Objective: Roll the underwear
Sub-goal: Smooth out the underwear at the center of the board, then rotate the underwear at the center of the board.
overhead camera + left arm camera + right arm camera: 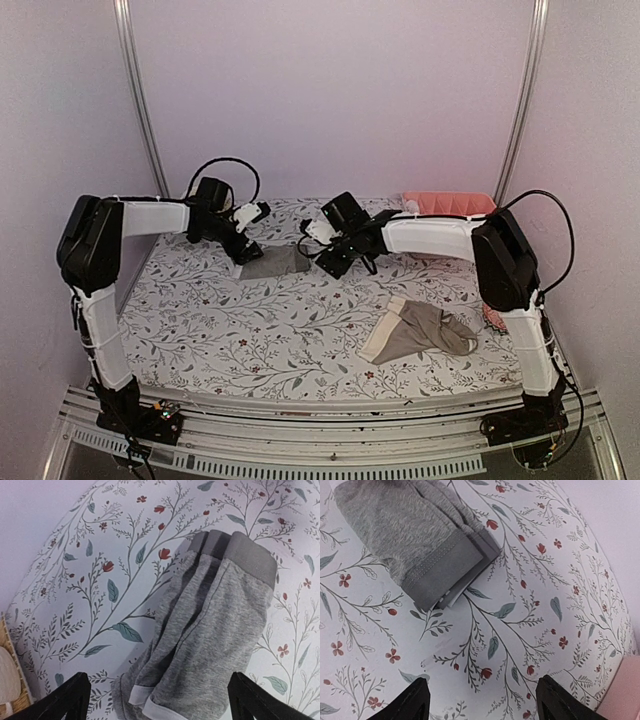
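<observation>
The grey underwear (276,263) lies folded into a narrow strip on the flowered cloth at the back centre. My left gripper (244,254) hovers at its left end, open; in the left wrist view the black fingertips (70,700) stand wide on either side of the white-edged end of the grey underwear (210,630), holding nothing. My right gripper (325,260) is just off the strip's right end, open over bare cloth, with the waistband end of the grey underwear (415,535) lying apart from the gripper (482,700). The taupe underwear (420,332) with a cream waistband lies loose at the front right.
A pink container (448,203) stands at the back right corner. A pink knitted thing (492,315) peeks out by the right arm. A woven basket edge (10,680) shows at the left of the left wrist view. White walls close in the table on three sides.
</observation>
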You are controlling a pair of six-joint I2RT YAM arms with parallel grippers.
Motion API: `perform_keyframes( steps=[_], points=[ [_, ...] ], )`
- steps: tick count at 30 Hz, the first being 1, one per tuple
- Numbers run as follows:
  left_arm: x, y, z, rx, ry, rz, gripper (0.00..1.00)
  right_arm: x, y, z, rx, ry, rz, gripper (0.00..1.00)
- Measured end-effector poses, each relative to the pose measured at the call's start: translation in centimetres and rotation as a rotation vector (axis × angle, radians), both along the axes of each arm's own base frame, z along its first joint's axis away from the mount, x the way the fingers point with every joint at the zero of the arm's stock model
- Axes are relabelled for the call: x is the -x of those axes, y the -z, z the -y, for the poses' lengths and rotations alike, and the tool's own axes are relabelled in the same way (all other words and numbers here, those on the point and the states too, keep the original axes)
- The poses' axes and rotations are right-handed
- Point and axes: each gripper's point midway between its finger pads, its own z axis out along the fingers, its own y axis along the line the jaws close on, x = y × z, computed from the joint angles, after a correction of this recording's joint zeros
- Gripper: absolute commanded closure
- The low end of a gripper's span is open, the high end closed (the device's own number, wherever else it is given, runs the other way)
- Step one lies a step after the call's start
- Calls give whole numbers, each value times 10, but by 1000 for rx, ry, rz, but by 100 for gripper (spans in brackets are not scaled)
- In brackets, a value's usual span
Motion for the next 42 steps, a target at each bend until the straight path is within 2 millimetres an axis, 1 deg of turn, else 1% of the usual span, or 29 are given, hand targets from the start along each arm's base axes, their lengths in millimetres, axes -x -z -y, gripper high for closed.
perform_keyframes(
  steps=[2,4,5,6,9,11,13,14,19,24,28,30,33,34,36,37,39,41,42],
  points=[
    [1,14,0,-2,15,-45,2,4,-22,5,-26,12,17,17],
    [2,31,-6,-18,13,-85,2,9,-47,7,-60,20,39,13],
    [1,39,-10,-30,6,-99,2,12,-58,9,-71,25,51,4],
    [1,46,-15,-42,-2,-108,2,14,-66,10,-80,30,58,0],
    [-2,61,-27,-89,-28,-120,2,28,-78,11,-87,34,70,1],
    [-4,64,-32,-108,-41,-112,2,40,-77,8,-84,22,67,1],
    [-6,64,-34,-126,-48,-91,2,58,-71,8,-70,7,48,1],
    [-6,64,-34,-130,-47,-83,2,67,-67,9,-62,-1,36,1],
    [2,62,-30,-155,-33,-38,2,97,-50,18,-31,-14,-5,1],
    [12,63,-19,-143,-18,-57,2,108,-40,36,-20,13,-23,1],
    [24,66,-4,-99,-16,-110,2,115,-41,47,-29,31,-24,1],
    [35,68,9,-59,-11,-155,2,116,-43,49,-38,37,-21,1],
    [60,70,35,26,11,-262,2,116,-46,49,-54,41,-13,1],
    [67,68,42,53,15,-291,1,116,-46,49,-58,42,-12,1],
    [78,57,53,111,14,-333,1,115,-46,48,-63,44,-11,1],
    [80,46,58,142,11,-336,1,116,-45,49,-62,45,-12,1],
    [79,19,63,197,2,-307,1,116,-43,50,-61,48,-16,1],
    [72,-11,62,248,-18,-256,1,117,-41,50,-61,51,-18,1],
    [69,-23,59,268,-27,-235,2,117,-41,50,-61,51,-18,1]
  ],
)
